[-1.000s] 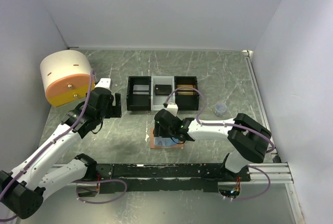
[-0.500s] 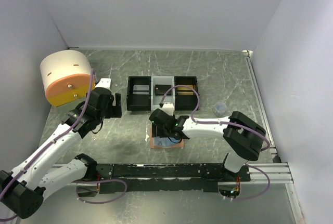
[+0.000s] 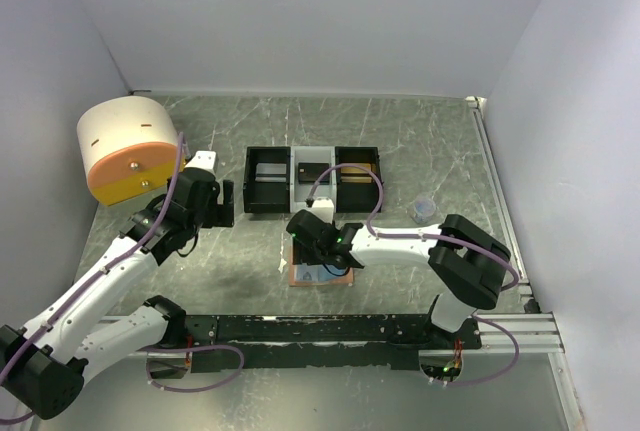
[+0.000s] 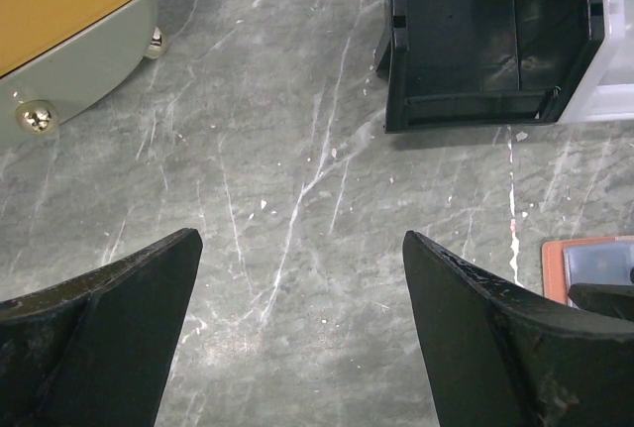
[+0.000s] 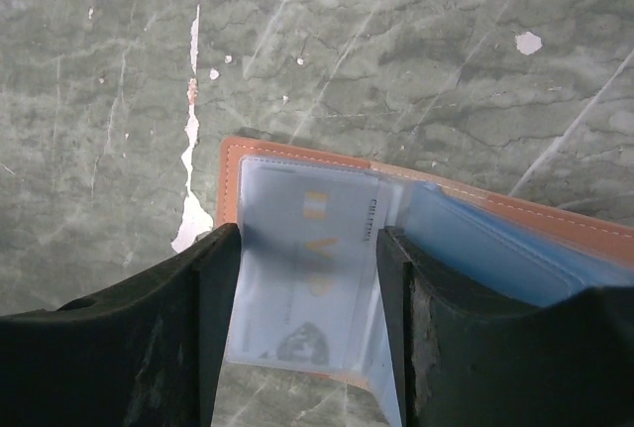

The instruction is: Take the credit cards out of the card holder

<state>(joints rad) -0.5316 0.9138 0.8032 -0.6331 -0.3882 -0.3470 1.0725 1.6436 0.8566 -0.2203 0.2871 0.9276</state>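
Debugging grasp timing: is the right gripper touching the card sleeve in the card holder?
Cannot tell. Right wrist view: the right gripper straddles the clear card sleeve in the card holder with no visible gap, but it may only hover above.

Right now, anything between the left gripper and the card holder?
Nothing but bare marble tabletop between the left gripper and the card holder, as the left wrist view shows; the tray sits farther back, off that stretch.
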